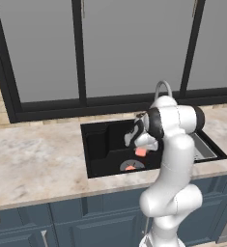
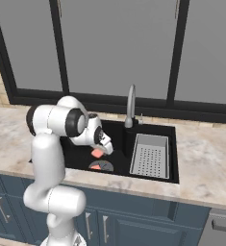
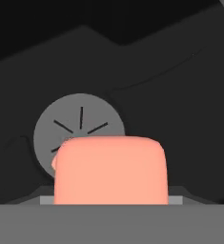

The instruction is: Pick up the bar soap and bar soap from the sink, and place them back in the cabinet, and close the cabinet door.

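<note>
Marble-look counter (image 1: 33, 159) runs along the wall under the big dark-framed panes, and set into it is the black sink (image 1: 103, 144), with its grey draining tray (image 2: 150, 156) on the far side from the arm and a grey tap (image 2: 131, 106) behind. Over the basin the white arm bends down, and its gripper (image 1: 138, 144) hangs inside the sink just above the round grey drain (image 3: 80, 126). One bar soap (image 1: 141, 152) sits right under the gripper, raised off the basin floor and, by my reading, pinched between the fingers; in the hand view it lies wide across the frame directly in front of the camera, its long axis crosswise to the gripper. The fingertips are covered by it there, so the clamp is a judgement. A second bar soap (image 1: 130, 168) lies lower down on the drain's near edge, just beside and below the first. Lifting straight up should clear the basin wall.
</note>
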